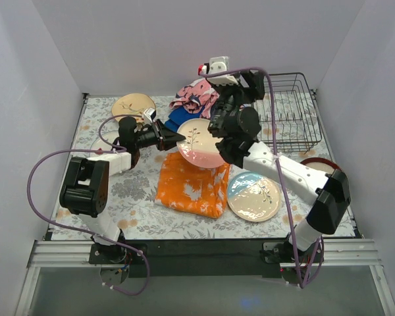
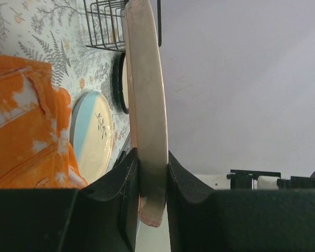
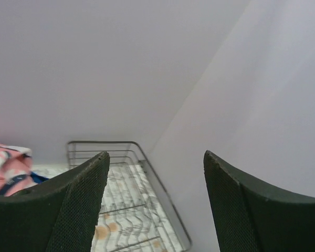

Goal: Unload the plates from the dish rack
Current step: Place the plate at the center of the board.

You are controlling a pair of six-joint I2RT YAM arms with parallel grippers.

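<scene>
My left gripper [image 1: 171,136] is shut on the rim of a pink plate with a twig print [image 1: 201,145], which it holds above the table. In the left wrist view that plate [image 2: 147,100] stands edge-on between the two black fingers [image 2: 121,181]. My right gripper [image 1: 253,84] hangs open and holds nothing, raised beside the left side of the dish rack [image 1: 291,112]. The right wrist view looks down between the parted fingers [image 3: 84,189] into the rack [image 3: 102,143], where no plate shows. On the table lie a tan plate [image 1: 133,105], a blue-cream plate [image 1: 253,196] and a red-rimmed plate [image 1: 321,164].
An orange cloth [image 1: 191,185] lies at the table's middle, under the held plate. Pink [image 1: 196,97] and blue [image 1: 178,118] cloths are bunched at the back. White walls close in on three sides, with the rack in the back right corner.
</scene>
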